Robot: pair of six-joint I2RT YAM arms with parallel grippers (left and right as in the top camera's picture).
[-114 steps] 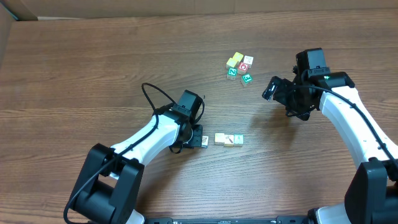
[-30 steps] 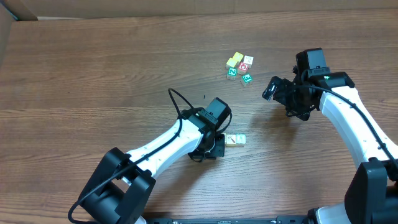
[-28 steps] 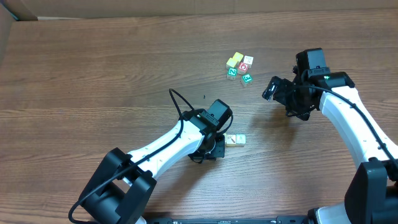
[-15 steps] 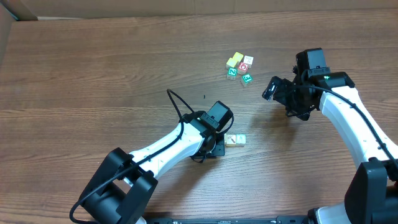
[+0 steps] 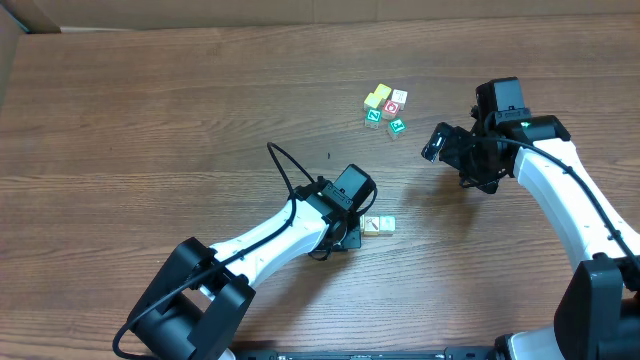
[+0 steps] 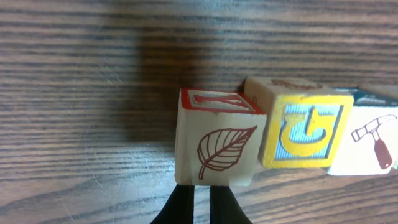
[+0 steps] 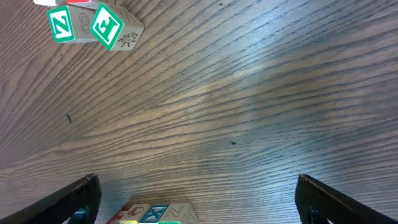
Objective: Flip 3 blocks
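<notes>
Four blocks lie in a row on the wood table [image 5: 150, 120]. In the left wrist view they include a white block with a red leaf drawing [image 6: 217, 144], a yellow-edged block with a blue face [image 6: 303, 130] and a white block with a hammer picture [image 6: 373, 144]. My left gripper [image 6: 200, 205] is shut and holds nothing, its tips against the leaf block's lower edge. From overhead the left gripper [image 5: 350, 232] hides part of the row [image 5: 378, 226]. My right gripper [image 5: 458, 160] hovers open and holds nothing, right of the row; its wrist view shows the row's top [image 7: 155, 214] at the bottom edge.
A cluster of several other cubes [image 5: 385, 108] sits at the back, among them a green Z cube [image 7: 61, 26] and a green E cube [image 7: 107, 26]. A cardboard edge [image 5: 12, 40] borders the far left corner.
Since the earliest frame my left gripper has moved right, up against the row, and one block now lies under it. Over the last second it only shifted slightly. The right arm has not moved.
</notes>
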